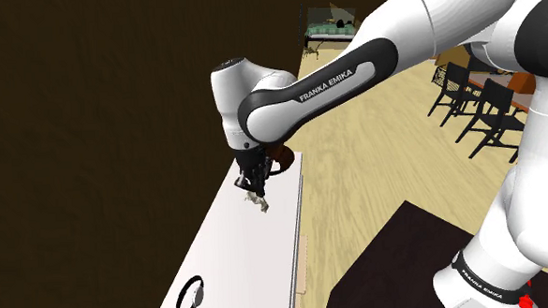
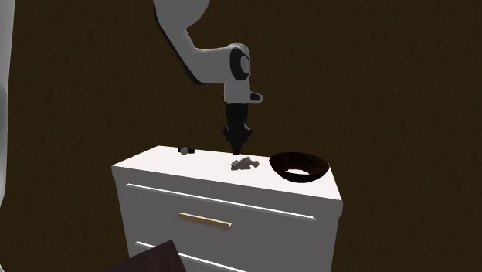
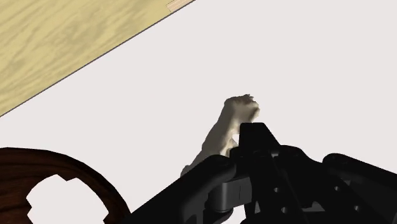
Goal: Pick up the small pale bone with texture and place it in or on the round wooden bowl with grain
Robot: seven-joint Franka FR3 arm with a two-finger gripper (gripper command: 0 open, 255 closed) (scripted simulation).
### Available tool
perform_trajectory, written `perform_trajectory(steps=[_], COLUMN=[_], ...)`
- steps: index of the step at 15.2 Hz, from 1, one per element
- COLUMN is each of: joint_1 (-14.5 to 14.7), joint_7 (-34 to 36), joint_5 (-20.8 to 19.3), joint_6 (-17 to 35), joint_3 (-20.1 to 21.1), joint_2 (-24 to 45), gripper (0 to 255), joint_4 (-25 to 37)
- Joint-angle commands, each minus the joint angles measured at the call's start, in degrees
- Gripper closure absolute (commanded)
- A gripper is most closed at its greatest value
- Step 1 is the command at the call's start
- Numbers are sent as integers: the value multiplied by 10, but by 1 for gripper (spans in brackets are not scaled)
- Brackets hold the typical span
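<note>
We record, by size:
- Dark brown wall point(image 2: 386, 77) behind the white cabinet point(image 2: 154, 167), with pale plank floor point(image 1: 376, 173) beside the cabinet.
- White arm point(image 1: 326, 81) stretched out over the cabinet top, its last link turned straight down.
- Dark wooden bowl point(image 2: 301, 177), upright at one end of the cabinet top.
- Black gripper point(image 2: 236, 141), pointing down just above the bone; we cannot tell whether it is open or closed.
- Small pale bone point(image 2: 245, 163), lying on the cabinet top near the bowl.
- Small black ring point(image 2: 184, 150), at the cabinet top's opposite end.
</note>
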Motion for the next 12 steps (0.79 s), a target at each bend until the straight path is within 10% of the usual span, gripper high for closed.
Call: perform_trajectory(steps=[1,2,3,5,12], joint_1=[0,0,0,-1,0], joint_7=[0,0,0,26,40], joint_5=[0,0,0,-41,-62], joint_6=[0,0,0,94,144], joint_3=[0,0,0,-12,-19], joint_2=[0,0,0,-14,8], gripper=[255,255,0,0,0], joint_4=[0,0,0,-53,-77])
